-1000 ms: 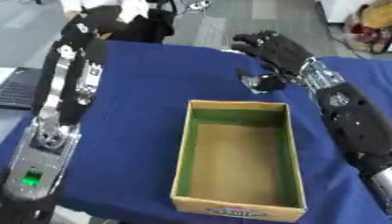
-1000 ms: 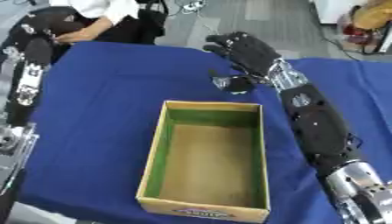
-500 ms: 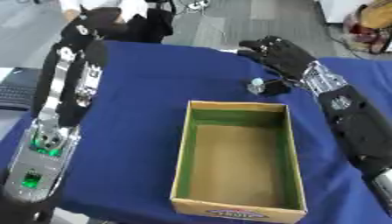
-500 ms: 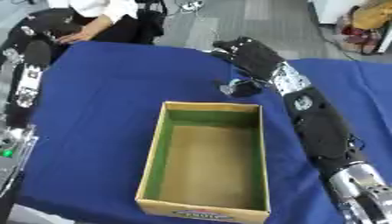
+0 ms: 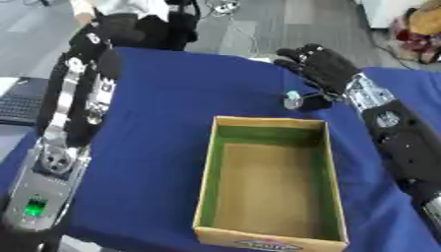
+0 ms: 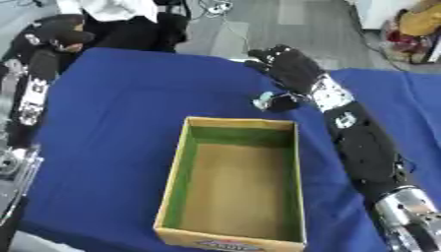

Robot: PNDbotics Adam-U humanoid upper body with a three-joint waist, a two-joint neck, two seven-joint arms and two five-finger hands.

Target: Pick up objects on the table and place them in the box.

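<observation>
Open beside a small pale object (image 5: 293, 99) near its thumb, your right hand (image 5: 320, 70) hovers just beyond the far rim of the cardboard box (image 5: 205, 186), its other fingers spread toward the table's far edge. The box sits open on the blue tablecloth (image 5: 164, 113). Your left hand (image 6: 60, 32) is raised at the far left corner, fingers curled on nothing.

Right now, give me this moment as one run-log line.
right hand: open beside small pale object, just beyond box far edge | left hand: raised at far left, holding nothing | box: empty | step: pick up object
</observation>
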